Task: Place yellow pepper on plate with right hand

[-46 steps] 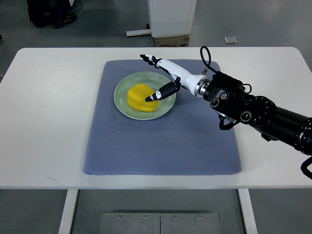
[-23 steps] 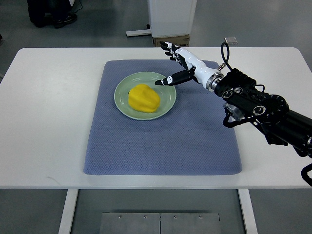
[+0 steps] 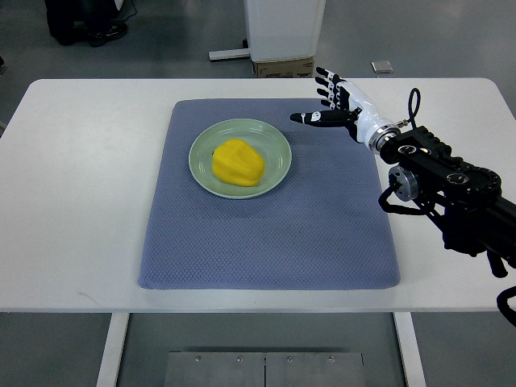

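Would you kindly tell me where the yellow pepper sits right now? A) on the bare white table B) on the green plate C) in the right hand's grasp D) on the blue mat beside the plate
B: the yellow pepper rests on the green plate, while the right hand is open and clear of it, over the blue mat's far right corner.

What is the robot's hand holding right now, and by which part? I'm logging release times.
Nothing: the right hand is open and empty; the yellow pepper lies on the green plate.

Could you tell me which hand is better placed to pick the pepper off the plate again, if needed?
Right. The right hand is open above the mat, near the plate holding the pepper; no left arm shows.
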Controlling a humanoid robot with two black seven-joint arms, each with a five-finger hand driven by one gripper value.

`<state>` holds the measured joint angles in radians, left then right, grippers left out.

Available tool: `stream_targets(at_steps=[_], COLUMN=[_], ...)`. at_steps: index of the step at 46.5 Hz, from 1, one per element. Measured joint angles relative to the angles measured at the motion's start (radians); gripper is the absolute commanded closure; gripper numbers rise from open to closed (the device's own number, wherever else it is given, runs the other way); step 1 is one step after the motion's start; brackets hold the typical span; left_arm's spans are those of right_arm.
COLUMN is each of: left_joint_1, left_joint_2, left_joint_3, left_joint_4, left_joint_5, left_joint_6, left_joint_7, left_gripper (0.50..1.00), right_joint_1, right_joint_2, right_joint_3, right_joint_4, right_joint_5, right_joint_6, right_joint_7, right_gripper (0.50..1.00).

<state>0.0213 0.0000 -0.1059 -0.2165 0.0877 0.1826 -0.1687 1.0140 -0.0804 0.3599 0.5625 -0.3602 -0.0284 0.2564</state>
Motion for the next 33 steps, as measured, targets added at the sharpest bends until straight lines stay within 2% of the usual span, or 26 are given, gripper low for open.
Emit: stream_targets(at_steps=[11,33], left_joint_1=[0.000,0.000], left_joint_2=[0.000,0.000], left_joint_3=[0.000,0.000], left_joint_4=[0.000,0.000], left_joint_5=[0.000,0.000], left_joint_6=[0.000,0.000], left_joint_7=[0.000,0.000], left_gripper=[0.500,0.500], right_joint_1=[-0.042,-0.127], right_joint_2=[-0.003,0.021], right_joint_3=[0.069,0.250], right_joint_4=[-0.020,-0.021], right_joint_5=[0.088,0.092], right_joint_6=[-0.018,-0.037], right_joint_7=[-0.014,-0.014], right_gripper=[0.509,0.507])
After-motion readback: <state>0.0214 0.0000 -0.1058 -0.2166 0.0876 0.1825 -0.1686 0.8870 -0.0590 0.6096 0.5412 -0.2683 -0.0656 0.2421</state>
